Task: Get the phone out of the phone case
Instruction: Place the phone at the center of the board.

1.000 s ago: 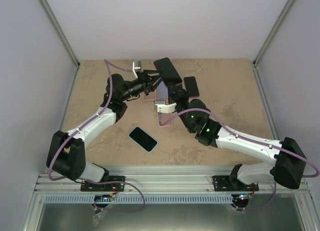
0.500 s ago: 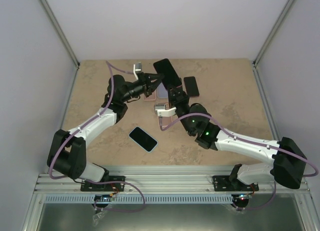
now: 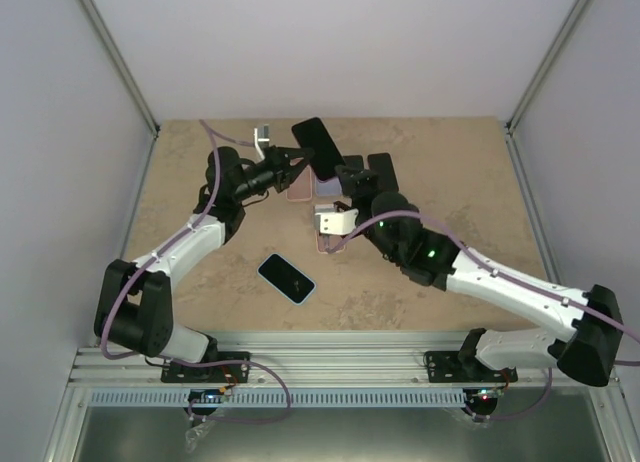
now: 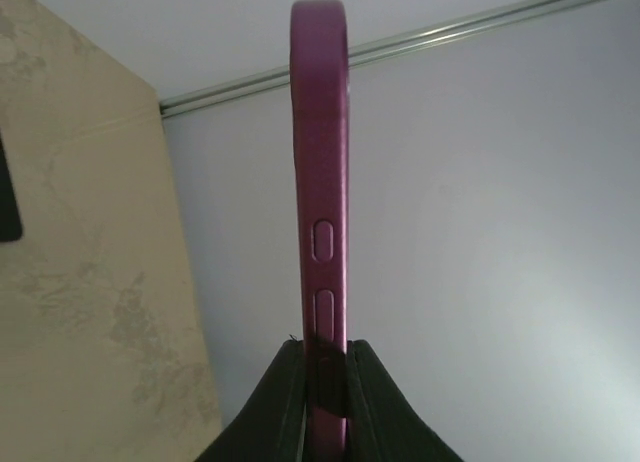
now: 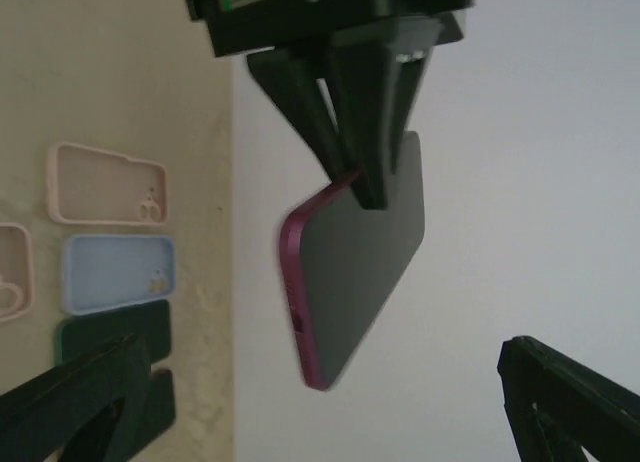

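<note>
A phone with a dark screen sits in a magenta phone case [image 3: 316, 147], held in the air over the far middle of the table. My left gripper [image 3: 298, 159] is shut on one long side of it; in the left wrist view the case's edge with its buttons [image 4: 320, 182] rises straight up from between the black fingertips [image 4: 285, 382]. My right gripper [image 3: 349, 174] is open and apart from it. In the right wrist view the cased phone [image 5: 355, 272] hangs from the left gripper's fingers [image 5: 360, 132], beyond and between my spread right fingers [image 5: 90, 392].
Empty cases lie on the table at the back: a pink one [image 5: 105, 184], a light blue one [image 5: 115, 272] and a dark one [image 5: 110, 332]. Another phone in a pale blue case [image 3: 287, 278] lies nearer the front. A black slab [image 3: 382, 172] lies right of the grippers.
My right gripper has opened, let go of the cased phone and drawn back. My left gripper has shut on the phone and carried it a little to the left.
</note>
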